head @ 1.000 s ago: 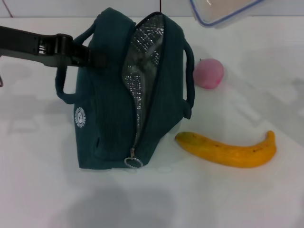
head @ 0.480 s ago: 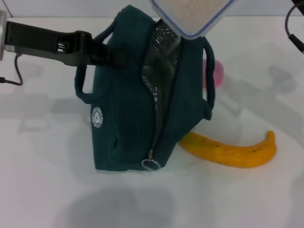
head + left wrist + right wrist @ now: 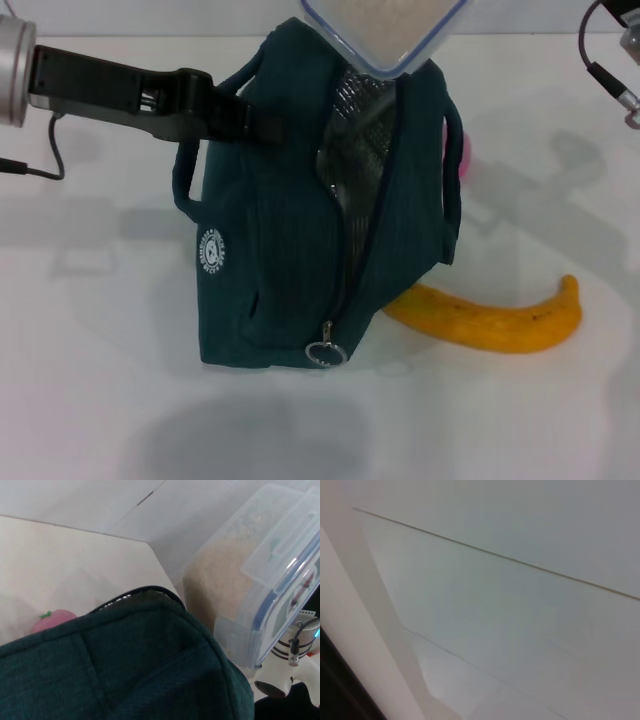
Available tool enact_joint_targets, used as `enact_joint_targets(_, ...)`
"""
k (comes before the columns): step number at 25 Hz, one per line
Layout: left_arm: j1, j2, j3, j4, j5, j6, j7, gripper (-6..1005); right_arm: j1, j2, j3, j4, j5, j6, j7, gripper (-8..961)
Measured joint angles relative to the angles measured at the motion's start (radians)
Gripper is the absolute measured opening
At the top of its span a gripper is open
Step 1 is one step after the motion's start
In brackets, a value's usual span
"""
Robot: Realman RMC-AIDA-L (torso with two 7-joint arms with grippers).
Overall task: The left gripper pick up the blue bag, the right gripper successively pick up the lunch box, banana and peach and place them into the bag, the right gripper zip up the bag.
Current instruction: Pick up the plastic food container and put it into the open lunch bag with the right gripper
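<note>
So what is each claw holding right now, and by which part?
The left claw grips the blue bag by the cloth of its left side. The lunch box hangs over the bag's opening, but the right claw isn't visible.

- I see the blue bag point(image 3: 290, 230) standing upright mid-worktop point(image 3: 100, 400), its zip open along the top and front, showing the foil lining.
- The lunch box point(image 3: 385, 30) hangs right over the far end of that opening, so the way in from above is blocked there.
- My left pincer point(image 3: 255, 125) and its arm span the bag's left side at handle height, closing off that approach.
- The banana point(image 3: 490, 318) lies just beside the bag's right base; the peach point(image 3: 465, 155) sits mostly hidden behind the right handle.
- In front of the bag and to its near left I have bare worktop.
</note>
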Motion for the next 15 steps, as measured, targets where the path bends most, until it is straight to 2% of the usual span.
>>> enact_joint_targets(4, 0.001, 0.001, -0.001, 0.000, -0.001, 0.000, 0.001, 39, -0.002, 0.000, -0.029, 0.000, 0.000, 0.011, -0.007, 86)
enact_joint_targets(12, 0.017, 0.006, -0.011, 0.000, -0.014, -0.006, 0.002, 39, -0.093, 0.000, -0.070, 0.000, -0.009, 0.030, -0.034, 85)
enact_joint_targets(15, 0.025, 0.006, -0.019, -0.003, -0.015, -0.008, 0.002, 39, -0.103, 0.000, -0.093, -0.001, -0.010, 0.033, -0.047, 85)
